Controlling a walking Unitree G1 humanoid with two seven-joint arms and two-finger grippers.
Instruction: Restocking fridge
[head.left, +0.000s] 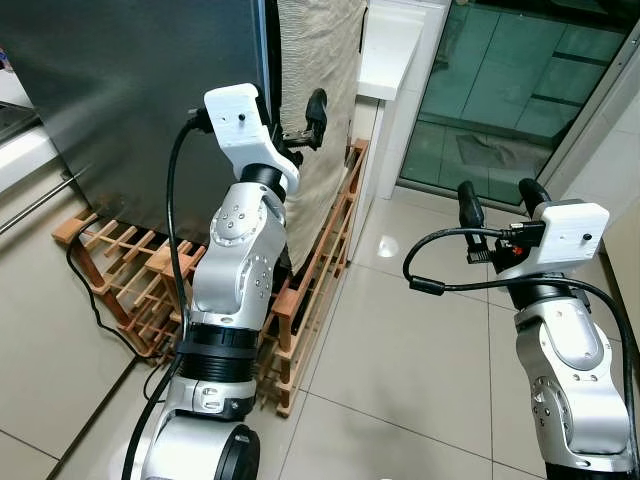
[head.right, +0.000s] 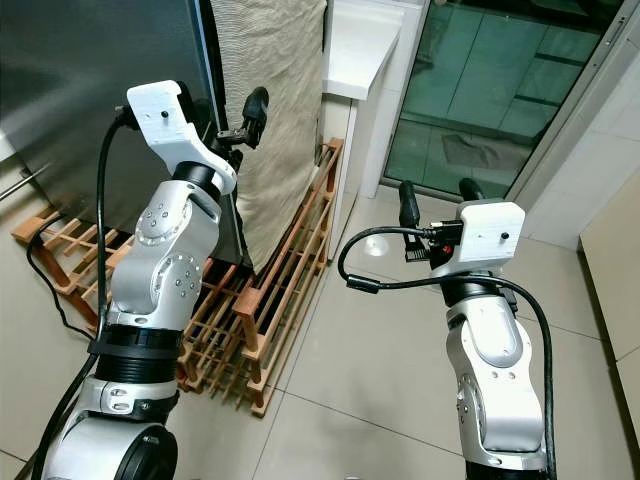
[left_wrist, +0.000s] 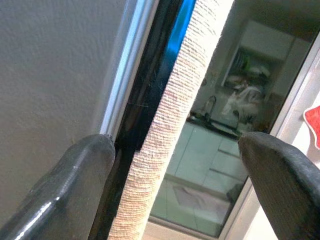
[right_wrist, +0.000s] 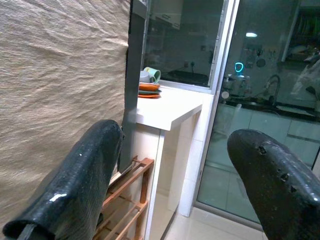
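Note:
The dark grey fridge stands at the upper left, its door shut. A beige ribbed cloth hangs down its side. My left gripper is raised at the fridge's front corner. In the left wrist view it stands open, with its fingers either side of the cloth's edge and the black gap beside the door. My right gripper hovers open over the tiled floor to the right, holding nothing, and points toward the cloth and the white counter.
A low wooden slatted rack runs along the fridge's base, with a black cable beside it on the floor. The white counter holds stacked plates and a cup. A glass sliding door is behind it. Open tiled floor lies between my arms.

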